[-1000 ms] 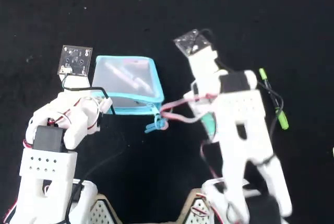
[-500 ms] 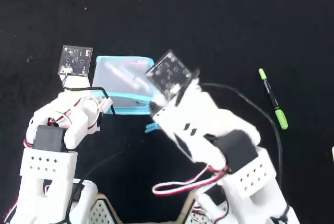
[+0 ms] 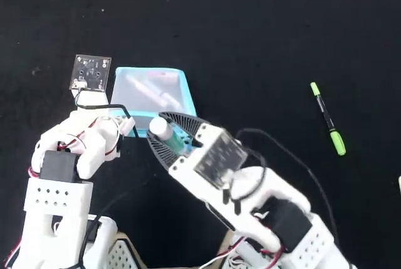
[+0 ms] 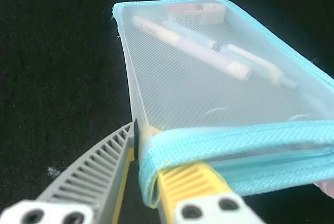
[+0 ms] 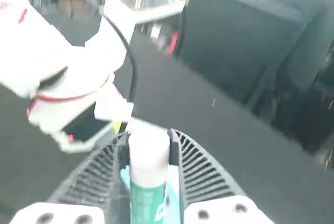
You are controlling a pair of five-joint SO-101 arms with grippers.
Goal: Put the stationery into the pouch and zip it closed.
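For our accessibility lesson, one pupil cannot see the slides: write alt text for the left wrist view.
The left claw pinches a corner of a clear pouch by its blue zip edge. Pens lie inside, seen through the side. The table beneath is black.

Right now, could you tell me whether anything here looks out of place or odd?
The green pen lies alone on the table, well apart from the pouch, whereas other pens are already inside it. The right tool holds a glue stick; the left tool clamps the pouch's corner. Nothing looks spilled or damaged.
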